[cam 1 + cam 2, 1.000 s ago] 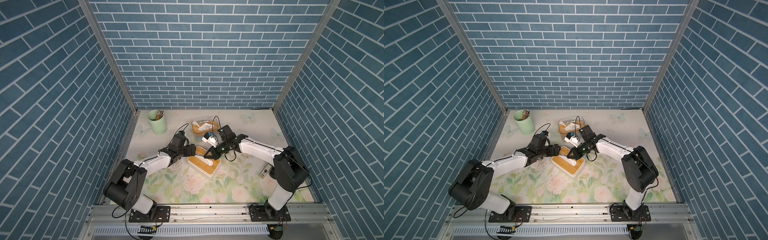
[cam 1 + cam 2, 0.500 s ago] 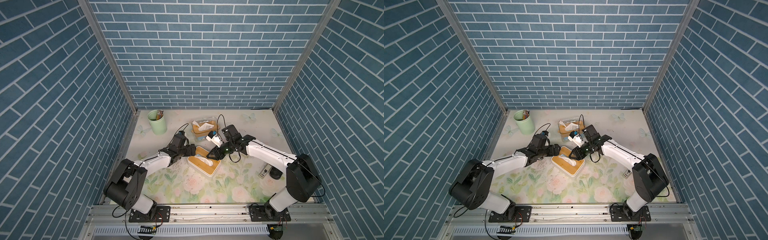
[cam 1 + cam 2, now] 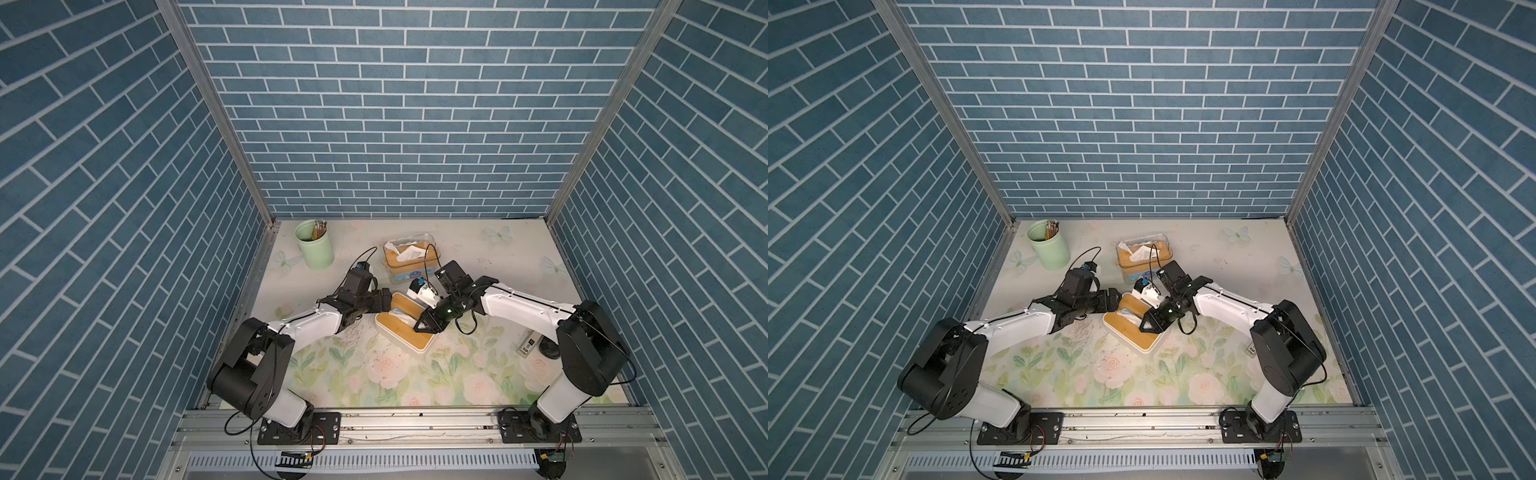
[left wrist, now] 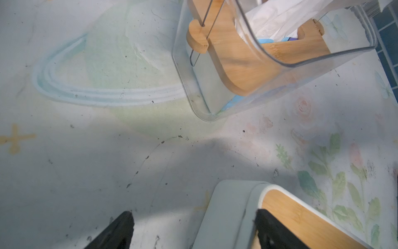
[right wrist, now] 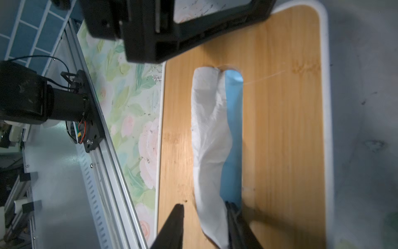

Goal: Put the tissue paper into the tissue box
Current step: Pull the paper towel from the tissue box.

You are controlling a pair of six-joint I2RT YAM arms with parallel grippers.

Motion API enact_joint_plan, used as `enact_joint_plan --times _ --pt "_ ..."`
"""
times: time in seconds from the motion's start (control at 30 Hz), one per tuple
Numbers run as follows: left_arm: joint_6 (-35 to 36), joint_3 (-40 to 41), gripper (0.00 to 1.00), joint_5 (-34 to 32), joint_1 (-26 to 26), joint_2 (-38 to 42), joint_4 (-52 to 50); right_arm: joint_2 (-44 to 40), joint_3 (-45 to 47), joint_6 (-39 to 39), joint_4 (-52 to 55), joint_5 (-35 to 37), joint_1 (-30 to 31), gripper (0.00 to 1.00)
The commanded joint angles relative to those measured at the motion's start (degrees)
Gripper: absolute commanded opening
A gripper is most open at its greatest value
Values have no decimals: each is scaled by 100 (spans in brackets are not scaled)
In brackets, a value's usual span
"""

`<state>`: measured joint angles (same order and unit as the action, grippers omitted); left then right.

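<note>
Since the earlier frame, the left end effector (image 3: 384, 300) has held station, while the right end effector (image 5: 204, 210) has slid along the lid toward the near end of the slot.

The left end effector is wide open and straddles the far end of the white rectangular tissue box with a slotted bamboo lid (image 3: 403, 343) on the floral worktop (image 3: 415, 386).

The crumpled white tissue sheet (image 5: 209, 133) protrudes through the slot.

The right end effector's jaws are parted around the sheet's end and not clamped.

The step in hand appears to be seating the sheet. The next move likely calls for tucking it downward while the left braces the box.
</note>
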<state>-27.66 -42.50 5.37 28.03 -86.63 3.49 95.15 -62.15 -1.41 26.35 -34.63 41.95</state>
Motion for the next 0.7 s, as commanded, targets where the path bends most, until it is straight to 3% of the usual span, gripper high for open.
enact_joint_plan --times 0.0,0.17,0.33,0.67 --pt "21 54 93 -130 -18 -27 -321 19 49 -132 -51 -487 11 23" --pt "7 66 93 -129 -19 -4 -324 -49 179 -28 -432 -1241 13 8" --pt "18 66 93 -150 -17 4 -338 -67 313 11 -558 -1482 1 1" --pt "-15 93 93 -132 -17 -2 -322 -193 360 136 -711 -1735 -72 0"
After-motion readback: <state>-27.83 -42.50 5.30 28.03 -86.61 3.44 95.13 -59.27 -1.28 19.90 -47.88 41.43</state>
